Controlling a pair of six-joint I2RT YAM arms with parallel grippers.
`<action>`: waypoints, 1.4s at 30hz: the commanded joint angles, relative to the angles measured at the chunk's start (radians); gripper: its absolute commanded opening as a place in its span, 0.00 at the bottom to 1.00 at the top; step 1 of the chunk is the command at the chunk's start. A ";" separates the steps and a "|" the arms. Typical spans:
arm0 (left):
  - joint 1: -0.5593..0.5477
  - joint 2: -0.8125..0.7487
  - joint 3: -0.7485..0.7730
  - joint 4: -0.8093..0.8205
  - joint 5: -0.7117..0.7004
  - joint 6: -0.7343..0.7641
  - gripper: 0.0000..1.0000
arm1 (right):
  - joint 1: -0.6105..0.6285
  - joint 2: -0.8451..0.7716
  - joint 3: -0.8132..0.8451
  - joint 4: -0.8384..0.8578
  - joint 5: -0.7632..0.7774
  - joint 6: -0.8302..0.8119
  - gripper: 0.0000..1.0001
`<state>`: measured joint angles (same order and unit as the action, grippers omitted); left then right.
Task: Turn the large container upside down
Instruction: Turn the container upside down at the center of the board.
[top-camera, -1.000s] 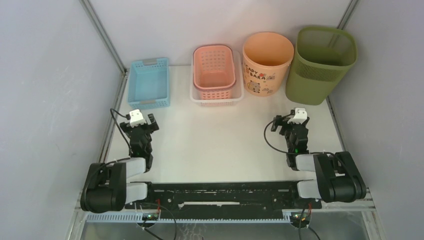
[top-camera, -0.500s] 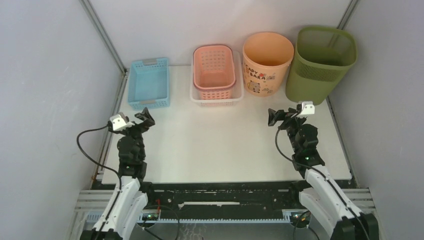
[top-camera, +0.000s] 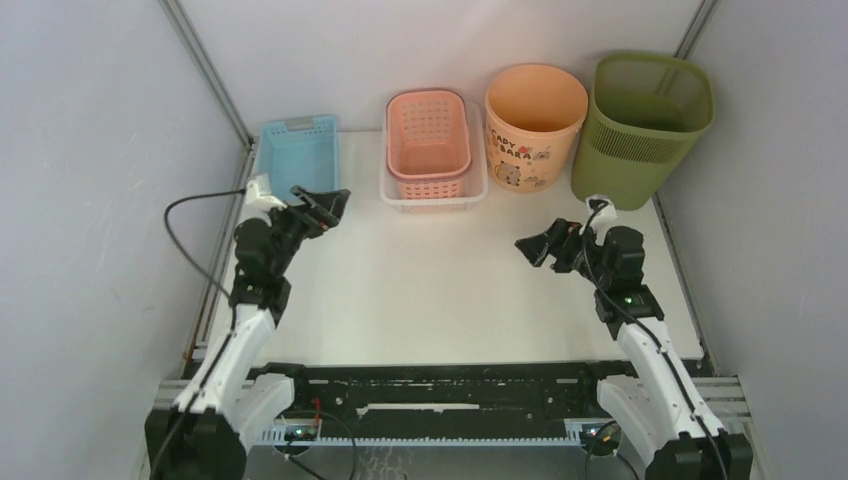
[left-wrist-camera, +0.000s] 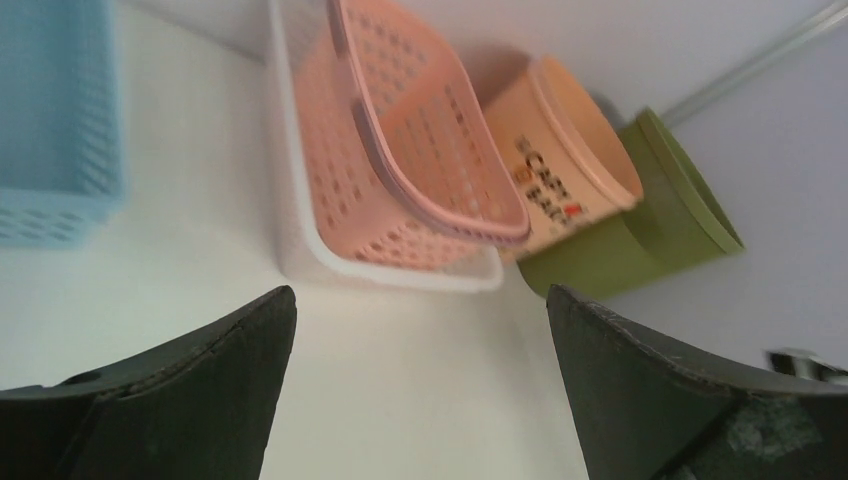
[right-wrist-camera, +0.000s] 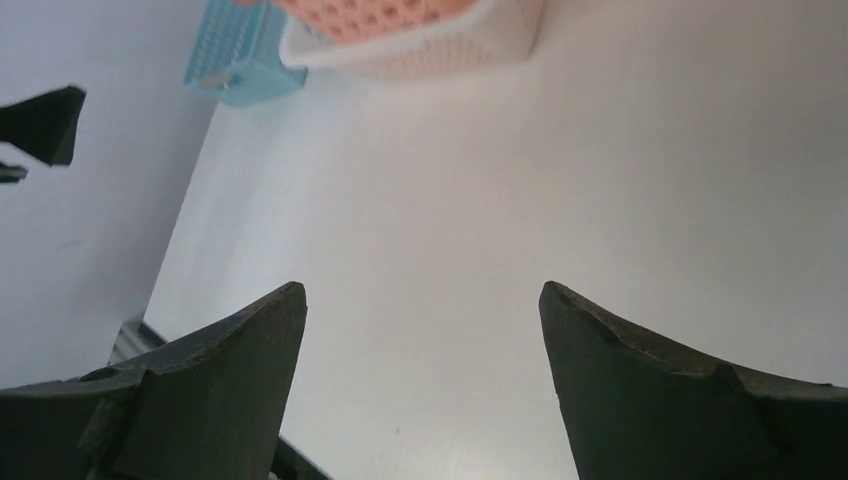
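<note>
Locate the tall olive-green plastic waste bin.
Top view: the tall olive-green plastic waste bin stands upright at the far right corner, beside the round peach plastic bucket.

Only readable print is on the peach bucket (top-camera: 533, 125), far row, second from right. Top view shows two lines of dark block capitals (top-camera: 508, 148) on its near side. The lower line looks like "BAKA"; the upper ends in "ADY", first letter unclear. There's a small red mark (top-camera: 527, 143) by the text and cartoon figures (top-camera: 512, 174) under it. Same lettering in the left wrist view, too blurred to read.
</note>
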<state>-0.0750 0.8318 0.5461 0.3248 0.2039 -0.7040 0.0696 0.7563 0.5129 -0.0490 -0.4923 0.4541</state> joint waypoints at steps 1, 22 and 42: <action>-0.006 0.190 0.048 0.144 0.345 -0.234 1.00 | 0.042 0.032 0.010 -0.097 -0.020 0.016 0.90; -0.133 0.538 0.595 -0.666 -0.580 0.191 0.99 | 0.444 0.127 0.095 -0.231 0.369 0.001 0.84; -0.111 1.065 1.044 -0.692 -0.668 0.381 1.00 | 0.532 0.093 0.019 -0.205 0.374 0.037 0.77</action>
<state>-0.1951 1.8500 1.4921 -0.3901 -0.4637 -0.3645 0.5919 0.8639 0.5335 -0.2855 -0.1272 0.4782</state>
